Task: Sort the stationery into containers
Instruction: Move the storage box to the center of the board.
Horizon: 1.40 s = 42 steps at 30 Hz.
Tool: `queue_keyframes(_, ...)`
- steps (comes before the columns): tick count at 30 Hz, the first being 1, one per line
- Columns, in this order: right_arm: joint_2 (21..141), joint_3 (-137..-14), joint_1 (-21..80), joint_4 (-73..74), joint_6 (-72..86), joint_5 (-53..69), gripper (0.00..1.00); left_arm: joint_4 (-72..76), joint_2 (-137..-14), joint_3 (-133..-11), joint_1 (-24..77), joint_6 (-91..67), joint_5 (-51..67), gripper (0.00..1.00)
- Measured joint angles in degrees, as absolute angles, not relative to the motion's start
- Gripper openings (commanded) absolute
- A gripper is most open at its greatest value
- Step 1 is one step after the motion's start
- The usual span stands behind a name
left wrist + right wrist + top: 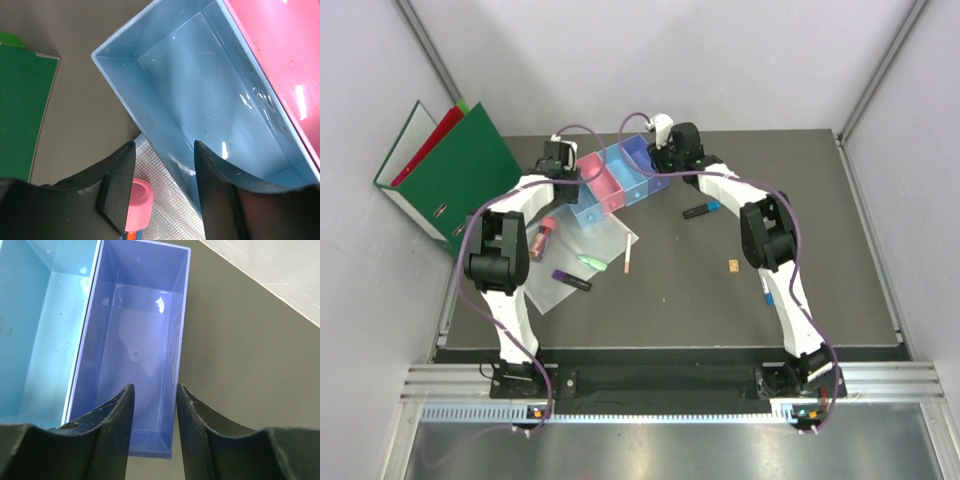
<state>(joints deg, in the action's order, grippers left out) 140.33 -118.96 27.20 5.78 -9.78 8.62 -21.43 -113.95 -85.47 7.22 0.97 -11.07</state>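
Four joined bins stand at the table's back: light blue point(587, 210), pink point(601, 178), blue point(625, 168), purple point(645, 160). My left gripper point(568, 178) is open and empty, its jaws astride the light blue bin's point(200, 100) near wall in the left wrist view point(164, 145). A pink-capped glue stick point(140, 202) lies just below it. My right gripper point(665, 165) is open and empty, its jaws astride the purple bin's point(135, 340) right wall in the right wrist view point(155, 387). On the table lie the glue stick point(545, 238), a green highlighter point(588, 261), a purple marker point(572, 280), a pink pen point(627, 258), a blue-black marker point(701, 209) and a tan block point(733, 265).
A clear sleeve point(565, 285) lies under the left items and also shows in the left wrist view point(170, 210). Green and red binders point(445, 175) lean at the left wall, and the green one's edge point(22, 100) is close to my left gripper.
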Motion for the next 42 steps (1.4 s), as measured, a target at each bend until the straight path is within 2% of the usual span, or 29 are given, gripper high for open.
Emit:
queue_keyframes(5, 140.33, -118.96, 27.11, 6.11, -9.76, 8.75, 0.35, -21.30, -113.99, -85.56, 7.22, 1.08, -10.70, 0.48)
queue_keyframes(9, 140.33, -118.89, 27.09, 6.07, -9.78, 8.82, 0.31, -21.02, -114.06, -85.86, 7.22, 1.17, -10.11, 0.35)
queue_keyframes(12, 140.33, -118.85, 27.09, 6.07, -9.80, 8.86, 0.29, -21.02, -114.41, -86.50, 7.22, 1.28, -9.93, 0.31)
queue_keyframes(21, 140.27, -118.48, 26.83, 5.96, -9.72, 9.04, 0.22, -21.04, -115.07, -87.53, 6.90, 1.13, -9.91, 0.27)
queue_keyframes(26, 138.67, -115.83, 26.83, 5.65, -9.08, 8.69, 0.15, -21.10, -115.68, -88.31, 6.83, 1.21, -10.15, 0.20)
queue_keyframes(42, 133.56, -108.22, 26.83, 5.15, -7.20, 4.54, 0.07, -21.43, -117.82, -91.42, 7.46, 2.72, -9.02, 0.18)
